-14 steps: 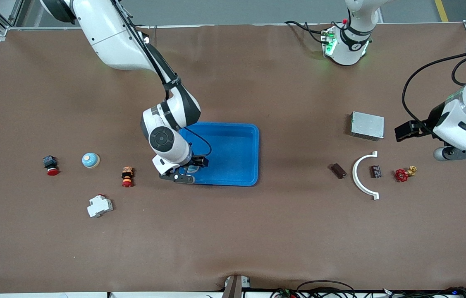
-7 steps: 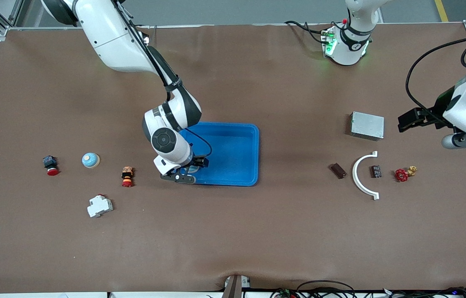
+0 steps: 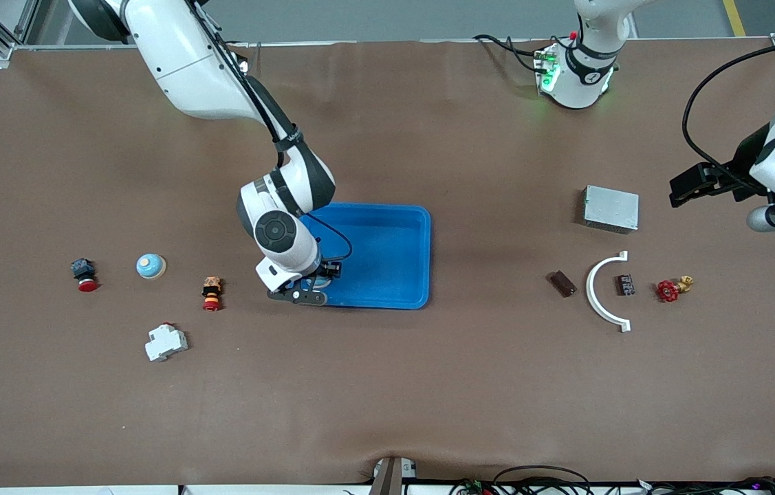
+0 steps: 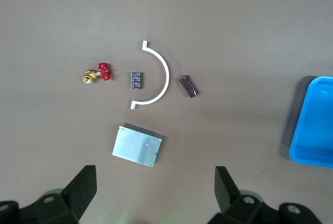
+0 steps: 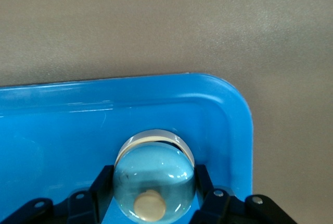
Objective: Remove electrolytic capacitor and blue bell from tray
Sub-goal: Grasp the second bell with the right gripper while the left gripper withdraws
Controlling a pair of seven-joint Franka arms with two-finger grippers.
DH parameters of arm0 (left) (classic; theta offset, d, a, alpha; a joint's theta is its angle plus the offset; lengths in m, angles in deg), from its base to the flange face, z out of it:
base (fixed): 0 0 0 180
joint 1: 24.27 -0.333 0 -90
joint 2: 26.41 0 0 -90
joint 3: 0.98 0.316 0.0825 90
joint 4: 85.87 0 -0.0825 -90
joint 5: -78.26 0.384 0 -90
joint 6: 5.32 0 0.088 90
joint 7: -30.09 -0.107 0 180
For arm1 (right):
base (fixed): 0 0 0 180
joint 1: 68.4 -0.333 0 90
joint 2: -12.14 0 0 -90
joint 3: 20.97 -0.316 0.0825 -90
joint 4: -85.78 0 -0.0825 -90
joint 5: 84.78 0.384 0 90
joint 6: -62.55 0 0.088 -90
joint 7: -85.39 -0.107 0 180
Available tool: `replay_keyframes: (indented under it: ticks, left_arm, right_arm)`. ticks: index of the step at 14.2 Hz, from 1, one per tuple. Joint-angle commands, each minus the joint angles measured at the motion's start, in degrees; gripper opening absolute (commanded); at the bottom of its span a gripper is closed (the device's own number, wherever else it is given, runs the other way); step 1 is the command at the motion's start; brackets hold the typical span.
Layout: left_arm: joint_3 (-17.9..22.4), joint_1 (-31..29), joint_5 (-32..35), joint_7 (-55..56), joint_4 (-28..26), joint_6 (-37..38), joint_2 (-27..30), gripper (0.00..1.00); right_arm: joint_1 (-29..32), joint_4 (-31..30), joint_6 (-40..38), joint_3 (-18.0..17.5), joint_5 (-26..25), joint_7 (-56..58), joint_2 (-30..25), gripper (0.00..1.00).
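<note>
The right gripper (image 5: pixel 154 193) is down in the corner of the tray (image 3: pixel 397 240) toward the right arm's end of the table, its fingers (image 5: pixel 101 187) closed on either flank of the blue bell (image 5: pixel 154 176), which sits between them on the tray floor just beside the rim. To do this step well, lift straight up until the dome clears the rim, then carry it out; the curved sides could slip, so rise gently. The electrolytic capacitor is probably already out, though I cannot pick it out surely. The left gripper (image 4: pixel 156 193) waits open above the grey metal box (image 4: pixel 137 145).
</note>
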Motion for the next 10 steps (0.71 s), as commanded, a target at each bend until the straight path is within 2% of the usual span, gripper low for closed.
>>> replay_keyframes:
  ticks: [1, 4, 8, 9, 10]
  left_arm:
    - [0.0, -0.2, -0.8, -0.2, 1.0, 1.5, 0.7, 1.00]
    - [0.0, -0.5, -0.6, -0.1, 1.0, 1.9, 1.4, 1.00]
    - [1.2, 1.3, -1.1, -0.5, -0.1, 1.8, 5.3, 1.00]
    - [3.5, 4.3, -0.7, -0.6, -0.8, 1.8, 6.1, 1.00]
    - [8.1, 8.5, -0.7, -0.6, -1.7, 1.8, 7.6, 1.00]
  right_arm:
    - [-0.1, 2.0, -4.3, 0.2, -0.9, -0.2, -1.0, 0.06]
    - [2.9, 2.7, -12.2, 0.2, -0.8, 1.5, -5.9, 0.06]
    - [11.2, 2.8, -22.5, 0.3, -0.9, 19.7, -12.0, 0.06]
    - [13.4, 3.4, -24.3, 0.4, -1.1, 24.8, -12.5, 0.06]
    - [15.9, 4.5, -26.7, 0.4, -2.3, 30.3, -12.7, 0.06]
